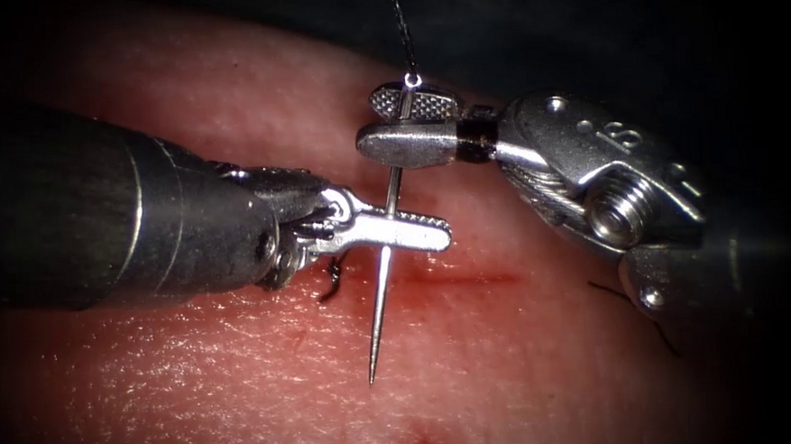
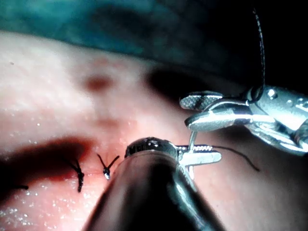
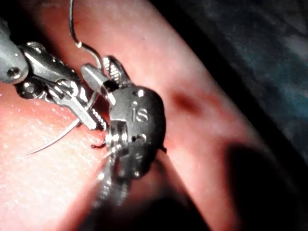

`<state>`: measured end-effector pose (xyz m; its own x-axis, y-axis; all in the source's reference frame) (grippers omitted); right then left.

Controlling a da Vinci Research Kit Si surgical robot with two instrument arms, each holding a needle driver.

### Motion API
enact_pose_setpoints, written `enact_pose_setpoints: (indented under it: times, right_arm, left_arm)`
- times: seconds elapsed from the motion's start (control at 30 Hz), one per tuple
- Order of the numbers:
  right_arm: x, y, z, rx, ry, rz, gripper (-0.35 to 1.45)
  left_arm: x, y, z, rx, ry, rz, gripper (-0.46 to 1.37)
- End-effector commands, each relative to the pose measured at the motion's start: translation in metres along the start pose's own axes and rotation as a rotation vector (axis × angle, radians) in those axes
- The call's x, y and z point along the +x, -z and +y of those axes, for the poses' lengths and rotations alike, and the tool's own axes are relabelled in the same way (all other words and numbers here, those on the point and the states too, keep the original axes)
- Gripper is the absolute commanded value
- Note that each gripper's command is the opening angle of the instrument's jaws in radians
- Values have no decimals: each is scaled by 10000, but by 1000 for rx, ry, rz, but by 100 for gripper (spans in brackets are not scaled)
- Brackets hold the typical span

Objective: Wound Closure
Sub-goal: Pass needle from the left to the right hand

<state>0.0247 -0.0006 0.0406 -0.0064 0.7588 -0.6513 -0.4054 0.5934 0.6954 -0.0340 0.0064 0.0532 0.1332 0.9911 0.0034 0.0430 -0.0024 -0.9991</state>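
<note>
The left tool (image 1: 439,234) comes in from the left with its jaws shut on the curved needle (image 1: 380,297) at about mid-curve. The needle stands free above the tissue (image 1: 241,375), its tip pointing toward the near side and not in the tissue. The right tool (image 1: 374,121) has its jaws open around the needle's rear end, just below where the thread (image 1: 400,23) joins and rises away. In the left wrist view the left tool (image 2: 211,156) grips the needle (image 2: 191,140) under the right tool (image 2: 192,111). The right wrist view shows the right tool (image 3: 98,66) open.
The cut (image 1: 471,278) is a red line across the tissue beneath the tools. A knotted stitch with short cut ends (image 1: 331,280) sits by the left tool's wrist. Two stitches (image 2: 79,175) lie further along the cut. A loose dark thread end (image 1: 664,339) lies under the right tool.
</note>
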Motion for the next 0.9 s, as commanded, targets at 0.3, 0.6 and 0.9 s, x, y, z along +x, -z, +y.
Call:
enact_pose_setpoints:
  times: [0.3, 0.6, 0.9]
  right_arm:
    - [0, -3, -1, -5, -2, 10, 3]
    - [1, -11, -4, -10, -3, 18, -28]
    - [1, -5, -2, 4, 56, 19, -35]
  left_arm:
    - [0, 0, 0, -9, -2, 1, -35]
    - [-1, 1, 0, -11, -2, 3, -35]
    - [-1, 1, 1, -13, -2, 5, -35]
